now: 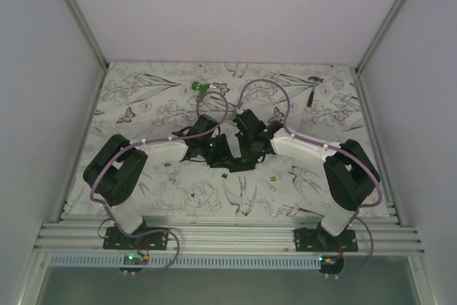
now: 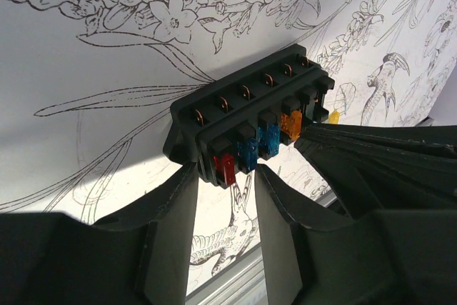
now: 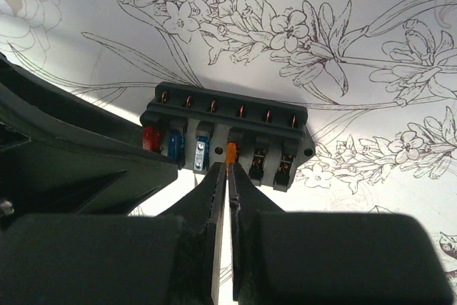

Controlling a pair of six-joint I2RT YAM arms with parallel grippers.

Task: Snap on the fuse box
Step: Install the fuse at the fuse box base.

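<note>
The fuse box (image 2: pixel 250 116) is a black six-slot block with a red, two blue and an orange fuse (image 2: pixel 290 125) along its face. It is held a little above the patterned table. My left gripper (image 2: pixel 225 176) is shut on the box's end by the red fuse. In the right wrist view the fuse box (image 3: pixel 228 123) faces me. There my right gripper (image 3: pixel 228 171) is pinched almost shut on the orange fuse (image 3: pixel 230 151) in the fourth slot. Two slots to its right hold no fuse. In the top view both grippers meet mid-table, left gripper (image 1: pixel 218 149) and right gripper (image 1: pixel 250 144), and the box shows between their fingertips.
A green clip-like piece (image 1: pixel 200 89) lies at the back of the table. A grey metal tool (image 1: pixel 312 92) lies back right. Small loose bits (image 1: pixel 273 175) sit just in front of the grippers, one a yellow fuse (image 2: pixel 333 116). White walls enclose three sides.
</note>
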